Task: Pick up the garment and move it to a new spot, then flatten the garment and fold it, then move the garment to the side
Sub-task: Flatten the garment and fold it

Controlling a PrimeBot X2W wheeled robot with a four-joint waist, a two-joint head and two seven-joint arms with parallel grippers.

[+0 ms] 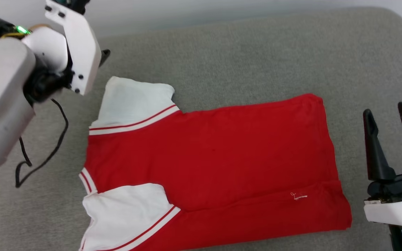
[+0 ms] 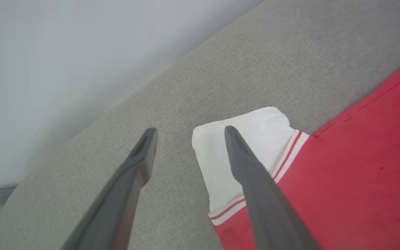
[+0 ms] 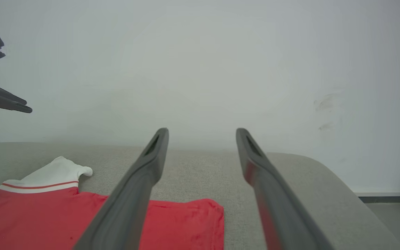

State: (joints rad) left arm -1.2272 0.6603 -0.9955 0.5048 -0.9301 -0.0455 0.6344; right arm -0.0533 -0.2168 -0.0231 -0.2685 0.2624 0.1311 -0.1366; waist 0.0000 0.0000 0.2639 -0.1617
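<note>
The garment [image 1: 215,153], a red T-shirt with white sleeves, lies flat on the grey padded surface [image 1: 257,52], collar end to the left and hem to the right. Its near long side looks folded over, with a tiny white mark near the hem. My left gripper [image 2: 190,131] hovers open above the far white sleeve [image 2: 241,146], holding nothing. In the head view one dark tip of the left gripper [image 1: 104,55] shows past the white wrist housing. My right gripper [image 1: 387,115] stands open and empty to the right of the hem, off the cloth. In the right wrist view, that right gripper [image 3: 201,133] points toward the wall, the garment [image 3: 30,215] low on its left.
A black cable [image 1: 47,153] hangs from my left arm over the surface left of the collar. A pale wall [image 3: 200,69] rises behind the surface. The surface curves off at its far right edge [image 3: 342,180], with floor beyond. Bare grey surface lies behind the shirt.
</note>
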